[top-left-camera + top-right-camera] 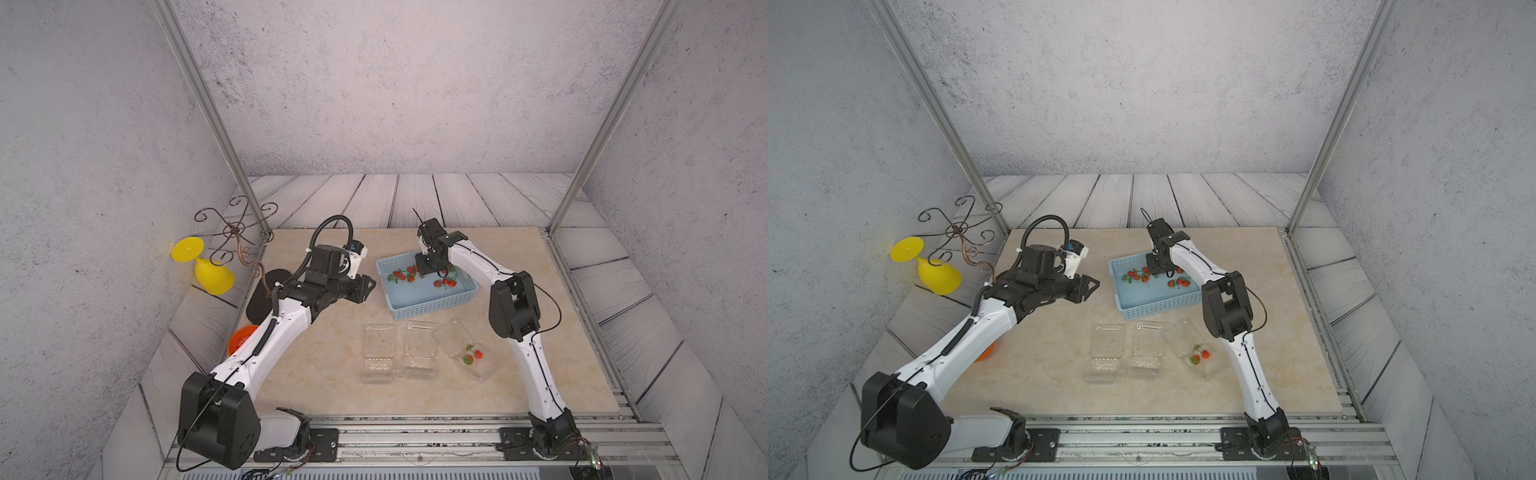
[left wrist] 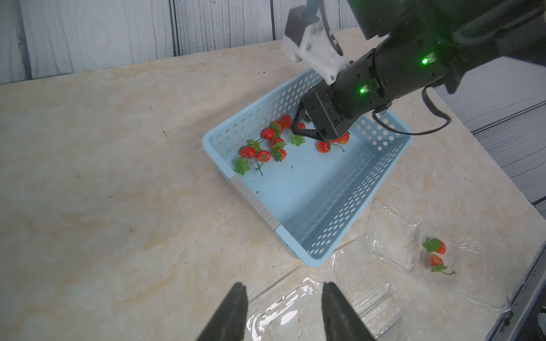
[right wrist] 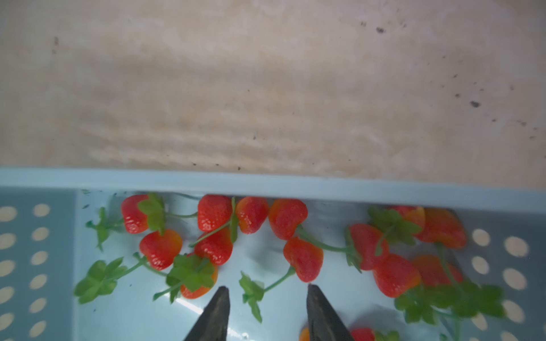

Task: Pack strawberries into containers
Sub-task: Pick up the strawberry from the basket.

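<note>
Right wrist view: glossy red strawberries (image 3: 303, 259), green leafy caps.

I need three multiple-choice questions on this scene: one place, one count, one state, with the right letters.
1. The right gripper is A) over the orange bowl B) inside the light blue basket C) by the yellow goblet
2. Strawberries in the clamshell container nearest the right arm: A) none B) five C) two
3. The left gripper is A) open, empty B) shut on a strawberry C) shut, empty
1 B: basket walls surround it. 2 C: two red berries show. 3 A: fingers apart, nothing between.
</note>
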Controlling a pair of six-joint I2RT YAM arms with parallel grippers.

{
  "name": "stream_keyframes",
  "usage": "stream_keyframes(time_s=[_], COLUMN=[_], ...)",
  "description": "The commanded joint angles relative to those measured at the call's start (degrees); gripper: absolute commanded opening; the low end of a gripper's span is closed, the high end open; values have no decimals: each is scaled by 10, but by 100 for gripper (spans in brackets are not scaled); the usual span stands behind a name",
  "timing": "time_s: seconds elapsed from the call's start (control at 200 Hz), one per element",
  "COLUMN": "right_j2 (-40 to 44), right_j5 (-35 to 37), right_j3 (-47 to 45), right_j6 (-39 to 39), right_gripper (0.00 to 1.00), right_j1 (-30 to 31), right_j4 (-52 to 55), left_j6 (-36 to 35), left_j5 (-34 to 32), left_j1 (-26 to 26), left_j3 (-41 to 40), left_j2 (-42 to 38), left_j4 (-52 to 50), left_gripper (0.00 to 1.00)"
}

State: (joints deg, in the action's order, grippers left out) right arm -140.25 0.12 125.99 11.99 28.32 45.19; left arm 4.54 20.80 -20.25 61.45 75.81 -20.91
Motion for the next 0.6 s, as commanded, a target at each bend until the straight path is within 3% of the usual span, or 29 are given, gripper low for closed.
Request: stream_keyframes(time_s=[0.0,0.205,0.596], right_j2=[-32,-45,-25], right_j5=[-5,9,30], right_j3=[22,25,20], right_j6=[5,7,8], right_gripper=[45,40,9], right_j1=[-1,0,-1], right_j4=[38,37,45], left_j6=[-3,-4,-5], left_j5=[2,2,1], left_j1=[5,7,8], left_j3=[11,12,13], left_j2=[6,7,1], left_j4=[-1,-2,-2], left_gripper=[45,45,45])
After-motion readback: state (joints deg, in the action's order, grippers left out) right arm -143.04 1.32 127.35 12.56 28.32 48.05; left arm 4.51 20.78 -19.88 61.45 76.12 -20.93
